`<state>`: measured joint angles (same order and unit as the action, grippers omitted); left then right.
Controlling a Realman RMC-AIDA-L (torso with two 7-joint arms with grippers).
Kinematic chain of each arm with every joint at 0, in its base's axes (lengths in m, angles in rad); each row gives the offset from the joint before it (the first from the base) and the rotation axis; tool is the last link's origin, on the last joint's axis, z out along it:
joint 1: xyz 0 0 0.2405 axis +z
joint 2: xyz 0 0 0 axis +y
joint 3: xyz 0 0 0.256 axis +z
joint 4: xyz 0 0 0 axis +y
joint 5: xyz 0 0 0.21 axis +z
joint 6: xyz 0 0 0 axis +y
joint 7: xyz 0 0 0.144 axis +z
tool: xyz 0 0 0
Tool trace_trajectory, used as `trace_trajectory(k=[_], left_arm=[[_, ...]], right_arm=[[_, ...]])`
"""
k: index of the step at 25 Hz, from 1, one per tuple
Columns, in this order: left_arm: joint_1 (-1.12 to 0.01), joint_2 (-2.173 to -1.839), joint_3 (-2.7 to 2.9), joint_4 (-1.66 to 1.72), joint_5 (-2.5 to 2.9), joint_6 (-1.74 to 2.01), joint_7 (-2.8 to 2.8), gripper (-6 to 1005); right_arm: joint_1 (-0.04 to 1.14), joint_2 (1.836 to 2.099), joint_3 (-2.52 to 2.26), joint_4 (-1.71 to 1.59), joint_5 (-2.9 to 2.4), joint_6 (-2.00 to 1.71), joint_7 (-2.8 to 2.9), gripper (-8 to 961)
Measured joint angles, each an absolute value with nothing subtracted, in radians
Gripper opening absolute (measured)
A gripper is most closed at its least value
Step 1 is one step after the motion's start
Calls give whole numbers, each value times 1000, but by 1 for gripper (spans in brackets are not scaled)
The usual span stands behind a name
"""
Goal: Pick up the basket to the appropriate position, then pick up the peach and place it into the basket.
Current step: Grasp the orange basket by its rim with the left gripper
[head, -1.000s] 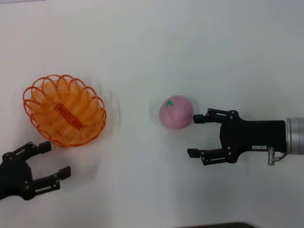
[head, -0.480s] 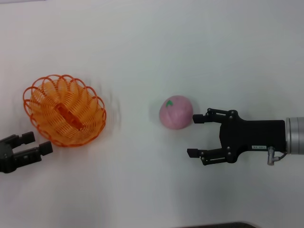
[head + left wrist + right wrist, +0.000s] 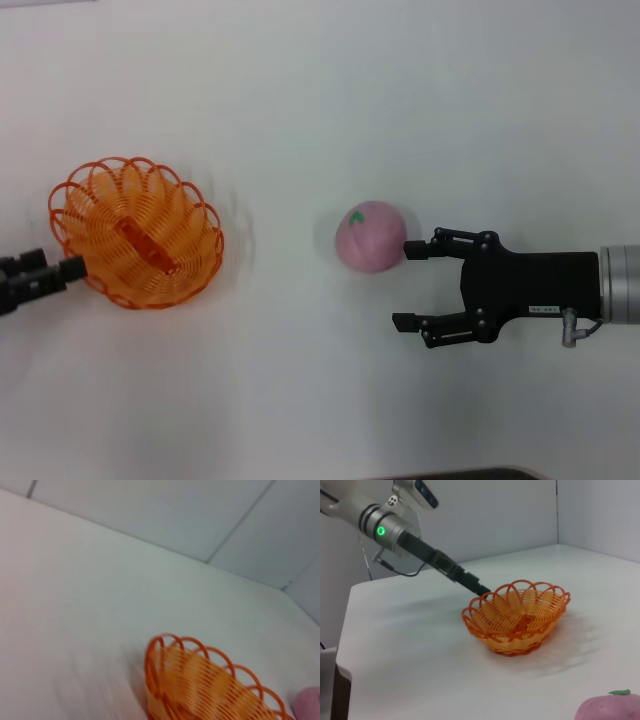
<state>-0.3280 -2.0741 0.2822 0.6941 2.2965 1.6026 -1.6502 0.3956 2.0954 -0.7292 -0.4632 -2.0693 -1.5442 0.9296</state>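
Reaching in from the left, the left gripper [image 3: 68, 268] meets the near-left rim of the basket [image 3: 137, 232]; its fingers are open, not pinching the wire loops, probably to drag or lift it. Basket rests on the white desk [image 3: 300, 100], well left of the peach [image 3: 370, 237]. Right gripper [image 3: 408, 285] waits just right of the peach, fingers spread apart, far fingertip about touching the fruit, likely staged for the later pick. Small label on the right gripper body, unreadable.
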Motion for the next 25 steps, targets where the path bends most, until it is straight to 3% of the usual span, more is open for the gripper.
trace_trajectory(k=[25], left_arm=[[-514,-2054,514,887,2453,1432,-1946,900]], right_arm=[[405,2095,-728,-462,-2069,-1543,931,924]])
